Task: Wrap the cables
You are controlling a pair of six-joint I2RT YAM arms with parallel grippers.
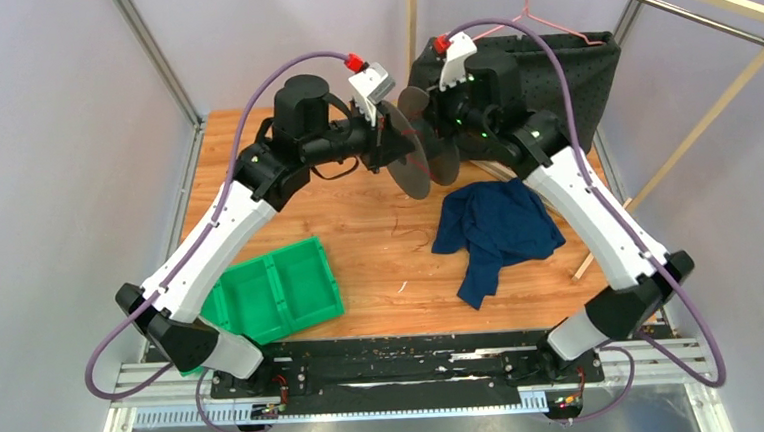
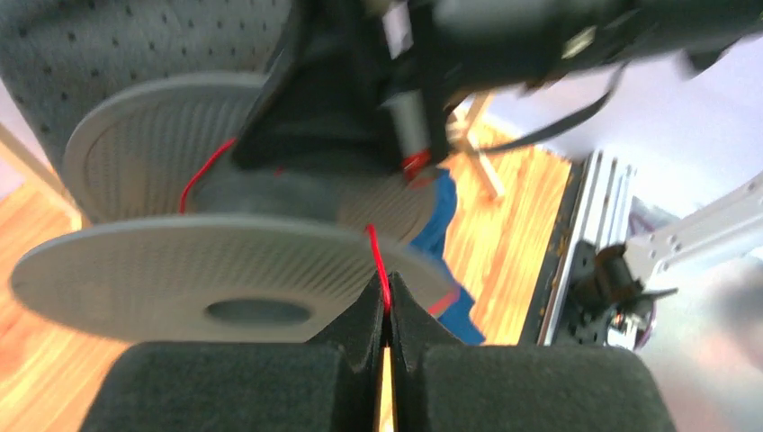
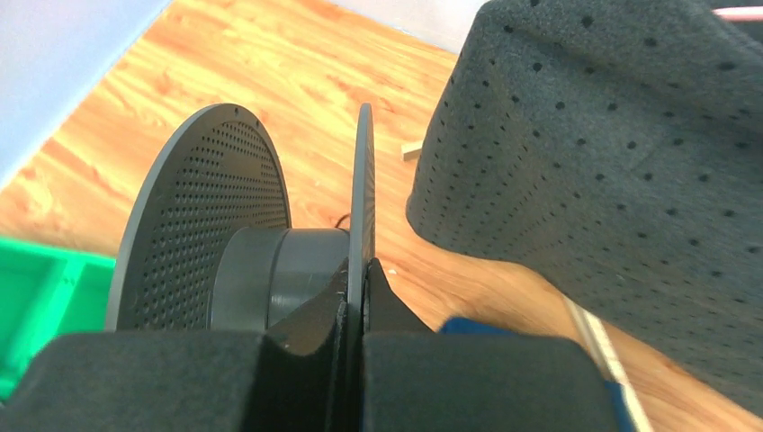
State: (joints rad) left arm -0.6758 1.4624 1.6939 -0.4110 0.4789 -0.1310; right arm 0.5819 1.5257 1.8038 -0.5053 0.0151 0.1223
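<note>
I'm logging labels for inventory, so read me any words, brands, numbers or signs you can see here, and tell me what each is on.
No text can be read in any view.
The spool, cable, green bin, blue cloth and grey bag show no print.
Pale specks on the black rail are too small to tell whether they are writing.

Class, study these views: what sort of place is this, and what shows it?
Probably a robotics lab cell: left arm and right arm bolted at a wooden table, fenced by a metal frame, with props like a green bin and blue cloth.
</note>
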